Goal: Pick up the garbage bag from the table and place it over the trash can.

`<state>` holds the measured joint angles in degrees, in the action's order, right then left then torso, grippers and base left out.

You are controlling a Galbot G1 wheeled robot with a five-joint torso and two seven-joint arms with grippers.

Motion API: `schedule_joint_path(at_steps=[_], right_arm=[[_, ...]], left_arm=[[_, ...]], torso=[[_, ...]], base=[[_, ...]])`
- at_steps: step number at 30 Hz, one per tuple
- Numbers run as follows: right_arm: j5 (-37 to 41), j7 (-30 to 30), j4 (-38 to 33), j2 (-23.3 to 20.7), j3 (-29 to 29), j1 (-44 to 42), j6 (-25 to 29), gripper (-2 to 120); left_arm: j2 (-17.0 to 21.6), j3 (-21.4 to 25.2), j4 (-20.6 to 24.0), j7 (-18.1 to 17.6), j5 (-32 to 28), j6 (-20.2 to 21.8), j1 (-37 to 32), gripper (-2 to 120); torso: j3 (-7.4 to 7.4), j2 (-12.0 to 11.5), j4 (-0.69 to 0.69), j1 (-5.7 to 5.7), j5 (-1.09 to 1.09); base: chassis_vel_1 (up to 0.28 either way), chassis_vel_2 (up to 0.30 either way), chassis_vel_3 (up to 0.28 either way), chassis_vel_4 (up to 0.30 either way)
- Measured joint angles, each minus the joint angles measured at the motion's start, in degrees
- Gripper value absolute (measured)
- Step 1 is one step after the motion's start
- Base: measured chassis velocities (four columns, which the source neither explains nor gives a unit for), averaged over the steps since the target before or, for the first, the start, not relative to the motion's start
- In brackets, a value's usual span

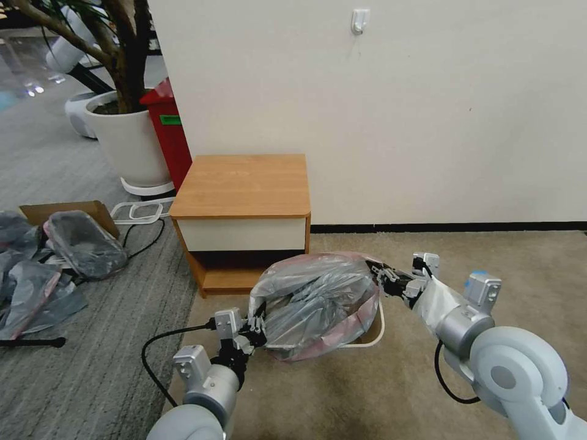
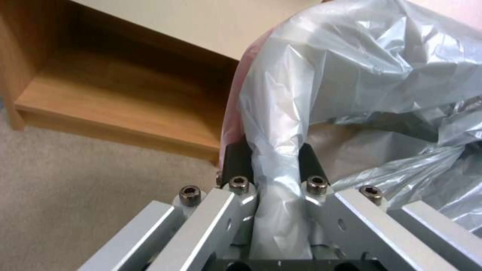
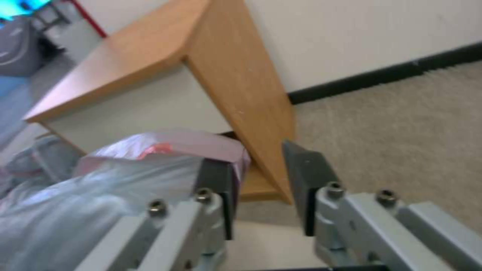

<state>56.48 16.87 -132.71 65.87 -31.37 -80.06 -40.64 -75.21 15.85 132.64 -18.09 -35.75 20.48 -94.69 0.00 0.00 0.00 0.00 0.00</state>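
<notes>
The grey translucent garbage bag (image 1: 318,299) with its pink rim billows over the cream trash can (image 1: 380,330), which stands on the carpet in front of the wooden table (image 1: 244,183). Only a strip of the can's white rim shows at the bag's right side. My left gripper (image 1: 255,324) is shut on the bag's near-left edge; in the left wrist view a bunched fold of the bag (image 2: 376,75) is pinched in the gripper (image 2: 273,162). My right gripper (image 1: 380,276) is at the bag's far-right edge. It stands open (image 3: 261,188), with the bag's pink rim (image 3: 176,145) against one finger.
A heap of similar grey bags (image 1: 36,269) and a cardboard box (image 1: 67,211) lie on the floor to the left. A red bin (image 1: 168,134) and a white planter (image 1: 125,140) stand behind them. The wall runs close behind the table. Beige carpet (image 1: 501,263) stretches to the right.
</notes>
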Motion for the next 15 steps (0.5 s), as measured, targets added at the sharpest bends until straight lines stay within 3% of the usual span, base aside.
schedule_joint_path(at_steps=[3, 15], right_arm=[[-0.1, 3.0, -0.2, 0.0, 0.0, -0.7, 0.0, 43], [2.9, 4.8, -2.2, 0.2, -2.0, -1.7, 0.6, 84]], left_arm=[[0.1, 0.6, 0.1, 0.0, -0.5, 0.0, -0.2, 5], [0.5, 2.2, 0.4, 0.1, -1.6, 0.1, -0.6, 5]], torso=[[0.0, 0.0, 0.0, 0.0, 0.0], [0.0, 0.0, 0.0, 0.0, 0.01]], base=[[0.0, 0.0, 0.0, 0.0], [0.0, 0.0, 0.0, 0.0]])
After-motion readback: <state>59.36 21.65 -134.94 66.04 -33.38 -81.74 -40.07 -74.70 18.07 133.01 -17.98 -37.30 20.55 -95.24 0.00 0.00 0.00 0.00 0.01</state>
